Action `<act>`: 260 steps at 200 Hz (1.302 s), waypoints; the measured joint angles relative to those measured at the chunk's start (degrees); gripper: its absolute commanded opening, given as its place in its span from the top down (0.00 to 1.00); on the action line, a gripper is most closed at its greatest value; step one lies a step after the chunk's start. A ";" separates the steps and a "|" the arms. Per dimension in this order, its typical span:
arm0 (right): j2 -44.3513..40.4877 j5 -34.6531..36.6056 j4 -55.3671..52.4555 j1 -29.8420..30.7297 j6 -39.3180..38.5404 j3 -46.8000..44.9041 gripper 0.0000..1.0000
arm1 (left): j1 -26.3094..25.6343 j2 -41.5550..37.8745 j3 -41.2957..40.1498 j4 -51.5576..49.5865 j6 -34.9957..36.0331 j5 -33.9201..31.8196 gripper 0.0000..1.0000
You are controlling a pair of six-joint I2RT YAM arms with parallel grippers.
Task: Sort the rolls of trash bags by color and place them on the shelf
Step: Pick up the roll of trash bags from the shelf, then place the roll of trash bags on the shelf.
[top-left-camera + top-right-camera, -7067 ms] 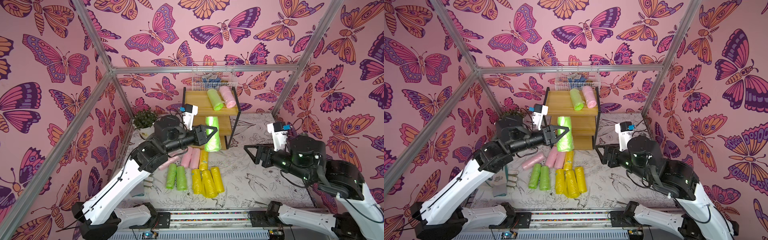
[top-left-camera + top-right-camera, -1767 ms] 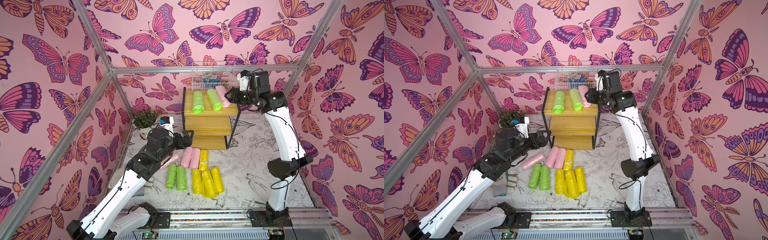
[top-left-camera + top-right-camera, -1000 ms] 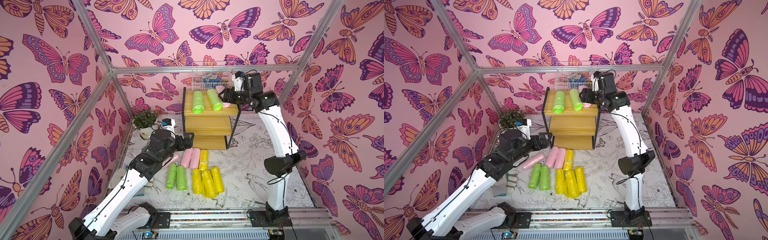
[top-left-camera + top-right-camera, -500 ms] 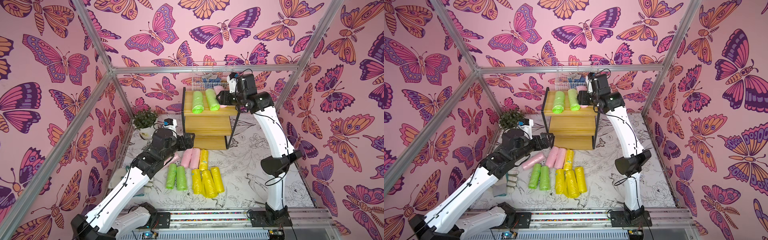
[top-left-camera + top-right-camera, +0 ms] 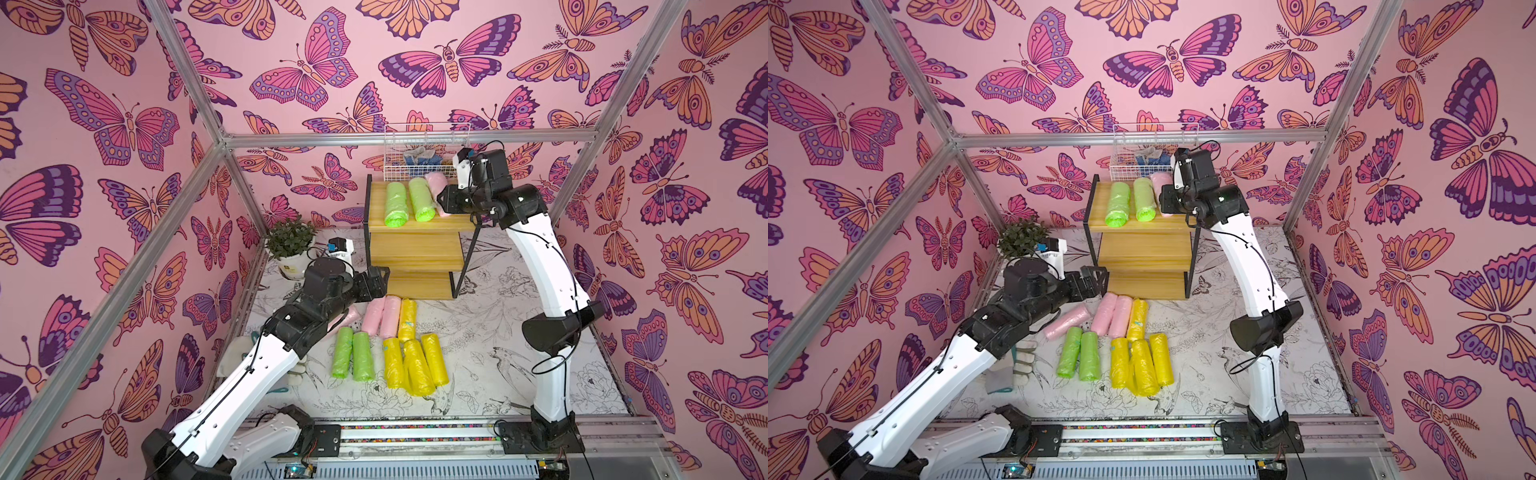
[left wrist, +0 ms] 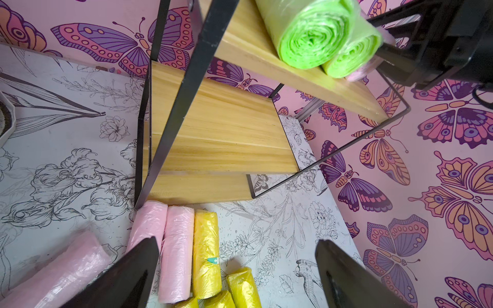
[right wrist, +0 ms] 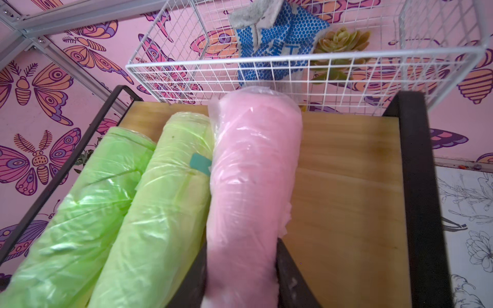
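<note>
A 3-tier wooden shelf [image 5: 419, 249] stands at the back of a counter [image 5: 498, 332]. On the shelf's top tier lie 2 lime green rolls [image 5: 407, 201] and, touching them on the side away from the plant, 1 pink roll [image 7: 253, 173]. The right claw [image 7: 241, 261] has its jaws pressed against both sides of this pink roll's near end. The middle and bottom tiers are bare.

In front of the shelf, 9 rolls lie on the counter: 3 pink [image 5: 384, 318], 2 green [image 5: 353, 359] and 4 yellow [image 5: 415, 365]. The left claw [image 6: 236, 241] hangs wide open and empty in front of the shelf's left side, well above the bottom tier.

Sorting looks barely begun, and the pink roll likely needs a tier of its own.

The counter is white with black flower drawings. The walls [image 5: 311, 70] are pink with butterflies. A white wire basket [image 5: 424, 145] hangs behind the shelf, and a potted plant [image 5: 291, 245] stands beside it.
</note>
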 measured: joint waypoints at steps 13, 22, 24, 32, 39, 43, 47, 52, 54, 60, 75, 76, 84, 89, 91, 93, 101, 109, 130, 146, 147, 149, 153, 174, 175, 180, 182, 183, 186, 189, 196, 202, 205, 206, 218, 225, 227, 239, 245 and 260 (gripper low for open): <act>-1.38 -0.02 -0.61 0.04 0.57 -1.33 0.96 | 0.00 -0.31 -0.07 0.00 0.00 0.00 0.02; -2.84 0.00 -0.66 0.11 0.96 -2.95 0.98 | 0.00 -0.72 -0.26 0.02 0.00 0.00 0.02; -3.23 0.00 -0.66 0.13 1.03 -3.37 0.98 | 0.00 -0.83 -0.33 0.02 0.00 0.00 0.03; -4.79 -0.02 -0.70 0.15 1.27 -5.03 1.00 | 0.00 -1.27 -0.59 0.02 0.00 0.00 0.03; -6.47 0.02 -0.61 0.20 1.46 -6.69 1.00 | 0.00 -1.73 -0.85 0.02 0.00 0.00 0.03; -7.58 0.02 -0.59 0.20 1.55 -7.63 1.00 | 0.00 -1.92 -0.98 0.02 0.00 0.00 0.03; -8.48 0.02 -0.55 0.20 1.73 -8.41 1.00 | 0.00 -2.19 -1.11 0.02 -0.02 0.00 0.03; -9.90 0.02 -0.44 0.20 1.81 -9.64 1.00 | 0.00 -2.51 -1.33 0.04 -0.02 0.00 0.03; -10.51 0.04 -0.44 0.20 1.97 -10.05 1.00 | 0.00 -2.64 -1.42 0.04 -0.02 -0.02 0.03; -12.59 0.04 -0.17 0.22 2.16 -11.69 1.00 | 0.00 -3.04 -1.68 0.04 -0.02 -0.02 0.03; -17.75 0.07 0.50 0.24 2.82 -15.56 1.00 | 0.00 -4.04 -2.34 0.02 -0.15 0.00 0.03; -18.32 0.02 0.70 0.24 2.86 -16.04 1.00 | 0.00 -4.13 -2.43 0.02 -0.22 0.00 0.03; -21.38 0.02 1.38 0.24 3.30 -18.51 1.00 | 0.00 -4.63 -2.80 0.02 -0.33 -0.02 0.03; -23.47 0.02 1.73 0.24 3.74 -20.13 1.00 | 0.00 -5.01 -3.04 0.00 -0.46 0.00 0.03; -24.39 -0.02 2.01 0.24 3.89 -21.05 1.00 | 0.00 -5.09 -3.13 0.00 -0.46 0.00 0.03; -24.94 -0.04 2.14 0.24 3.91 -21.49 1.00 | 0.00 -5.20 -3.23 0.00 -0.48 0.00 0.03; -28.74 -0.22 3.28 0.24 4.63 -25.24 1.00 | 0.00 -5.79 -3.67 0.00 -0.79 0.00 0.04; -32.85 -0.35 4.79 0.33 5.70 -29.77 1.00 | 0.00 -6.36 -4.11 -0.02 -1.18 0.02 0.04; -43.82 -0.26 9.38 1.95 8.81 -44.48 1.00 | 0.00 -7.96 -5.25 -0.04 -1.97 0.22 0.04; -50.75 0.26 12.24 4.96 11.13 -55.45 1.00 | 0.00 -9.29 -5.97 -0.48 -2.69 0.42 0.05; -50.97 0.24 12.26 5.11 11.23 -55.87 1.00 | 0.00 -9.42 -6.01 -0.55 -2.67 0.44 0.05; -51.74 0.37 12.55 5.60 11.58 -57.13 1.00 | -0.02 -9.55 -6.08 -0.57 -2.69 0.44 0.05; -52.98 0.72 13.07 6.56 12.09 -59.58 1.00 | -0.02 -9.88 -6.23 -0.72 -2.86 0.46 0.05; -57.64 2.47 16.81 11.50 15.52 -71.43 1.00 | -0.04 -11.47 -6.67 -1.57 -3.21 0.63 0.05; -57.90 2.56 17.09 11.82 15.89 -72.22 1.00 | -0.04 -11.61 -6.71 -1.70 -3.28 0.63 0.05; -58.53 2.86 17.92 12.66 16.55 -74.47 1.00 | -0.04 -11.96 -6.78 -2.01 -3.30 0.63 0.05; -58.80 2.97 18.29 13.05 17.05 -75.54 1.00 | -0.04 -12.09 -6.82 -2.12 -3.37 0.63 0.05; -58.99 3.02 18.64 13.31 17.40 -76.26 1.00 | -0.04 -12.22 -6.86 -2.21 -3.43 0.63 0.05; -59.36 3.15 19.32 13.79 17.88 -77.64 1.00 | -0.04 -12.41 -6.97 -2.34 -3.45 0.66 0.05; -59.63 3.28 19.91 14.23 18.45 -78.99 1.00 | -0.04 -12.68 -7.06 -2.45 -3.50 0.66 0.05; -60.22 3.54 21.75 15.23 19.98 -82.20 1.00 | -0.04 -13.22 -7.30 -2.82 -3.72 0.66 0.05; -60.54 3.67 23.67 16.00 21.29 -84.85 1.00 | -0.04 -13.75 -7.54 -3.13 -3.91 0.66 0.05; -60.59 3.67 24.61 16.33 22.14 -86.01 1.00 | -0.04 -13.97 -7.63 -3.32 -3.93 0.66 0.05; -60.63 3.67 25.18 16.46 22.47 -86.55 1.00 | -0.04 -14.03 -7.67 -3.37 -3.96 0.66 0.05; -60.17 3.08 30.56 17.20 25.35 -90.88 1.00 | -0.07 -15.06 -8.13 -3.98 -4.33 0.66 0.05; -59.39 2.32 34.62 17.42 27.17 -93.11 1.00 | -0.07 -15.67 -8.33 -4.44 -4.37 0.63 0.05; -59.14 2.05 35.87 17.46 27.74 -93.70 1.00 | -0.07 -15.76 -8.35 -4.57 -4.39 0.63 0.05; -56.28 0.76 42.86 17.51 30.93 -95.97 1.00 | -0.07 -16.74 -8.37 -5.57 -4.59 0.63 0.05; -54.25 0.15 46.23 17.51 32.28 -96.41 1.00 | -0.07 -17.27 -8.37 -6.08 -4.72 0.61 0.05; -49.31 -0.90 53.37 17.62 34.69 -96.41 1.00 | -0.07 -18.43 -8.39 -7.10 -4.76 0.57 0.05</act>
